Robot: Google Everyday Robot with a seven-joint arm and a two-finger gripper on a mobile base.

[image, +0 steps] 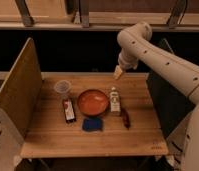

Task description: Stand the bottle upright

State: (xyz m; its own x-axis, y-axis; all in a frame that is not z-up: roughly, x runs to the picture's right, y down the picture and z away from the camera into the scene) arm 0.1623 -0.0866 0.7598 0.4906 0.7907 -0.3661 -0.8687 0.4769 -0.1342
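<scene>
1. Up over the far edge of the worktop [53,135] hangs the pincer [118,73]; whether it is clenched or released I cannot tell.
2. The bottle [114,101] sits just right of the orange bowl [92,102], apparently lying on its side.

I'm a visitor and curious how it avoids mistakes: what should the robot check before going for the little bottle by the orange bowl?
1. Bottle in plain view: ok.
2. Already upright: not ok, it seems to lie on the table, cap toward the far edge.
3. Gripper close: ok, hanging above the table's far side just behind the bottle, apart from it.
4. Space around it: not ok, the orange bowl sits right beside it, a small dark red object just in front.
5. Clear cup out of the path: ok, beyond the bowl.
</scene>
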